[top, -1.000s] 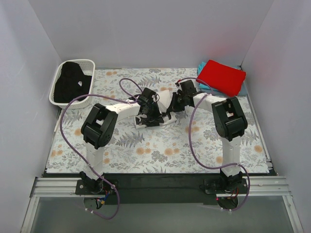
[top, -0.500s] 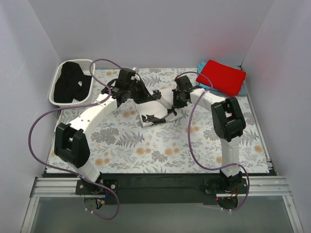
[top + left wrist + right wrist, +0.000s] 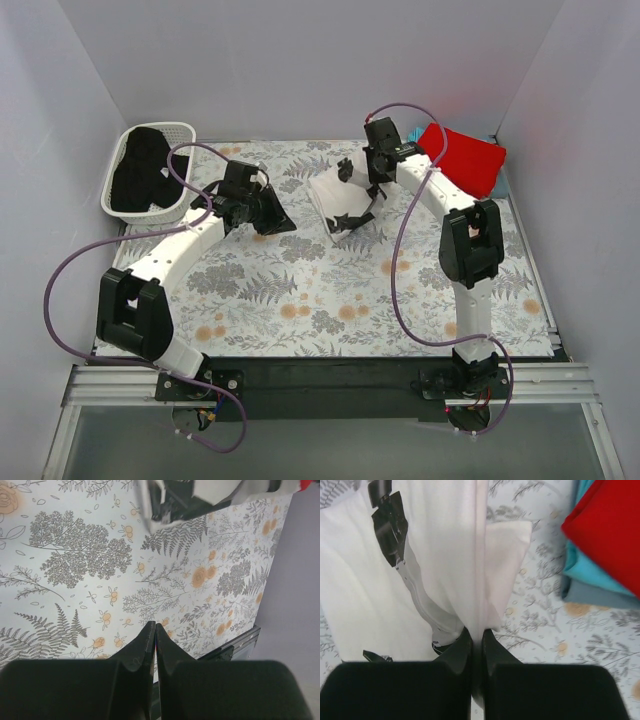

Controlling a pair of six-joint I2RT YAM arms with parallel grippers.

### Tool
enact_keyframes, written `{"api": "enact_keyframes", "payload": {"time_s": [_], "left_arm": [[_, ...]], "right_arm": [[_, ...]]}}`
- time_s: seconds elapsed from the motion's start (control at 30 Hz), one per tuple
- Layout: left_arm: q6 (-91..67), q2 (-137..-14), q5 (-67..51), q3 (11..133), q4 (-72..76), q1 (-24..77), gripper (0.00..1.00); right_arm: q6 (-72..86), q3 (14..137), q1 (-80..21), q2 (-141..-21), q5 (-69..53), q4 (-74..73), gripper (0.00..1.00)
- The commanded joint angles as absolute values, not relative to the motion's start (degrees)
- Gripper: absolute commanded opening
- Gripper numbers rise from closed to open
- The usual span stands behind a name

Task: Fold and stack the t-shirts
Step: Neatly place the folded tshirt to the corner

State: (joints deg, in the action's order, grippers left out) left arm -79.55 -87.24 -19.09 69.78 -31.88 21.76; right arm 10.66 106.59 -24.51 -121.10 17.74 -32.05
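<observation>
Robot lab cell, plain white walls point(image 3: 300, 70), two arms point(image 3: 190, 240) bolted to metal rail point(image 3: 120, 385), floral table cloth point(image 3: 300, 290)

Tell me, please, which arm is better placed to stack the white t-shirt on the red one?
Probably right: the right gripper is shut on the white t-shirt, near the red t-shirt; the left gripper is shut on nothing.

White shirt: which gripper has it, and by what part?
The right gripper is shut on the white shirt, pinching a raised fold of its cloth. The left gripper is shut and holds nothing.
</observation>
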Motion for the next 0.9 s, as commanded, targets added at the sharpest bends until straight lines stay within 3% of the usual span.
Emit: {"api": "enact_keyframes", "payload": {"time_s": [0.0,0.37,0.87], "left_arm": [[-77.5,-83.4,-21.2,68.2,-32.3,20.6,0.03],[-76.0,-86.2,-25.1,66.7,-30.4,18.6,0.02],[-75.1,-90.9,-29.2,68.1,-29.1,16.2,0.02]], "right_arm": [[3.1,112.8,-23.9,-122.6,26.1,-33.0,0.01],[-14.4,127.3,-22.8,-127.6,35.2,-31.6,0.01],[-25.0,131.2,-20.6,-129.1,31.4,-22.0,0.01]]}}
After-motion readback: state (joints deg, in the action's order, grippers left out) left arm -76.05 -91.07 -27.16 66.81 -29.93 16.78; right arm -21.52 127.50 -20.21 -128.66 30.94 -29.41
